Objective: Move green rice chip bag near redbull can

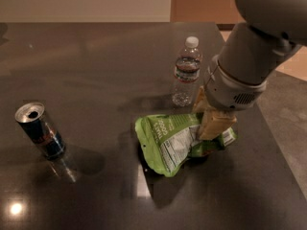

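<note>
The green rice chip bag (175, 140) is a crinkled lime-green pouch with its white label facing up, at the table's middle right. My gripper (209, 120) comes down from the upper right and is shut on the bag's right end. The bag's left part hangs just over the table, above its shadow. The redbull can (39, 131) stands upright at the far left with its top open, well apart from the bag.
A clear water bottle (186, 72) with a white cap stands upright just behind the bag and left of my arm. The dark table (96, 71) ends at its right edge close to my arm, with floor (288, 123) beyond.
</note>
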### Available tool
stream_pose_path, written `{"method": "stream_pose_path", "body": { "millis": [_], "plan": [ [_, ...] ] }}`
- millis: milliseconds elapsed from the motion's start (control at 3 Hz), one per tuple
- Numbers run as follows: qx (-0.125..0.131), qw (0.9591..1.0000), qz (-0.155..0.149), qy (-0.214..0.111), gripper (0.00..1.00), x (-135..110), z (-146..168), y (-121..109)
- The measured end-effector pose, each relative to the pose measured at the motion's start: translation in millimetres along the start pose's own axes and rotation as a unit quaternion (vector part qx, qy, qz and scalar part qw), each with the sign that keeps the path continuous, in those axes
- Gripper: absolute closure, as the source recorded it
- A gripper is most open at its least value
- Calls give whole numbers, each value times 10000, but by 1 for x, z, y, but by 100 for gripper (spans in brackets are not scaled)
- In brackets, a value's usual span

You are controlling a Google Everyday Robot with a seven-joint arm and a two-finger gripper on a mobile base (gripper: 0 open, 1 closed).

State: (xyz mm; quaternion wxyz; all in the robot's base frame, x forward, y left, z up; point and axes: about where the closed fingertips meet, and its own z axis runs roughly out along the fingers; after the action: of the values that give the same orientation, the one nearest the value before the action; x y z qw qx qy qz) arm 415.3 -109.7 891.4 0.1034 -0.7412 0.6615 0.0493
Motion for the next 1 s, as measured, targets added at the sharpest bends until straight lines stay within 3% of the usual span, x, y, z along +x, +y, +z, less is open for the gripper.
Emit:
{"method": "stream_pose_path", "body": {
  "millis": [667,1000],
  "plan": [
    [-211,9989,181,-375,100,-56,-22,1],
    [-262,9977,223,-580,100,-86,-14,1]
  ]
}}
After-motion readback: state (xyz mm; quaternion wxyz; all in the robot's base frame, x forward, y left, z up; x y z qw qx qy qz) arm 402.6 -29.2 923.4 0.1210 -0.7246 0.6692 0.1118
